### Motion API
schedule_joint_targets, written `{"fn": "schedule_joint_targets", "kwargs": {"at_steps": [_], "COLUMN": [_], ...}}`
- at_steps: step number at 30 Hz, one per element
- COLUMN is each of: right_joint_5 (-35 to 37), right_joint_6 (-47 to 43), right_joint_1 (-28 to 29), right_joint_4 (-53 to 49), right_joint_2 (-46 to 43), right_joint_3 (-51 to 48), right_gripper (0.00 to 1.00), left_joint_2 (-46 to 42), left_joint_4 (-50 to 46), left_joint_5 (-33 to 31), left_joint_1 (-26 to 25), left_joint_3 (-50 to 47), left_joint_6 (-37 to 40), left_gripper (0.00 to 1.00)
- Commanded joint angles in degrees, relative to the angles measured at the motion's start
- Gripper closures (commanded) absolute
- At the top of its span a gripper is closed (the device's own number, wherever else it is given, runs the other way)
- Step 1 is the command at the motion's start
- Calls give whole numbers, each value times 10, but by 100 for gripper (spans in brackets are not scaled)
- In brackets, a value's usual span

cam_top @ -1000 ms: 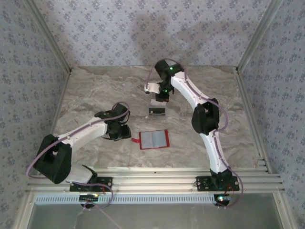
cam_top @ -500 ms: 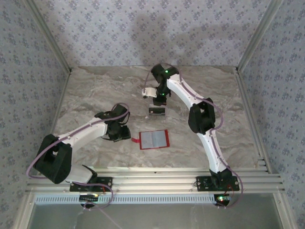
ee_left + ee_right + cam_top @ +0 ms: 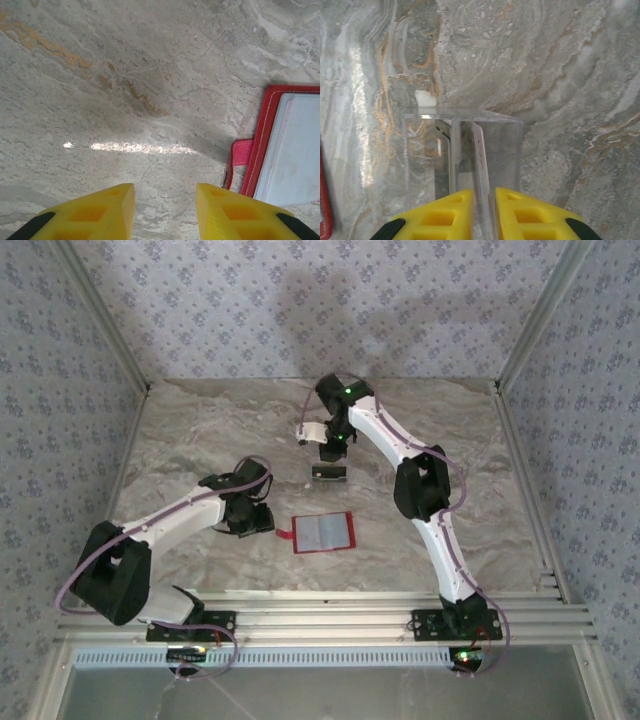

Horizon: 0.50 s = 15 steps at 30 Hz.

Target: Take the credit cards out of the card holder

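- Your left gripper [image 3: 165, 197] hovers over the bare marble table [image 3: 125, 75], jaws apart with nothing between them.
- The card holder [image 3: 323, 532] lies open and flat just to that gripper's right, with its clear pockets facing up.
- Your right gripper [image 3: 484, 200] hangs over a clear box [image 3: 420, 150] farther back. A thin credit card [image 3: 479, 155] stands on edge in the narrow gap between its jaws. They do not pinch it.

You'll find the card holder [image 3: 323, 532] lying open and flat at frame centre, red-edged with its greyish pockets up. The credit cards [image 3: 328, 471], pale with a dark stripe, stand in a clear box above it.
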Motion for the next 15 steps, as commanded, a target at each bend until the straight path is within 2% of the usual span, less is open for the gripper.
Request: {"fn": "schedule_joint_targets", "kwargs": {"at_steps": [1,9,15], "right_joint_5": [35,47,47], "right_joint_6": [-82,-56,28], "right_joint_1": [-1,-4,-7], "right_joint_4": [18,53,78], "right_joint_2": [-16,-52,-95], "right_joint_3": [6,-15,-52], "right_gripper": [77,74,73], "left_joint_2": [-9,-18,-17], "left_joint_4": [-16,-19,-22], "left_joint_5": [3,4,14], "left_joint_1": [2,2,1], "left_joint_3": [2,9,34], "left_joint_6": [-5,-4,10], "left_gripper": [62,62,62]}}
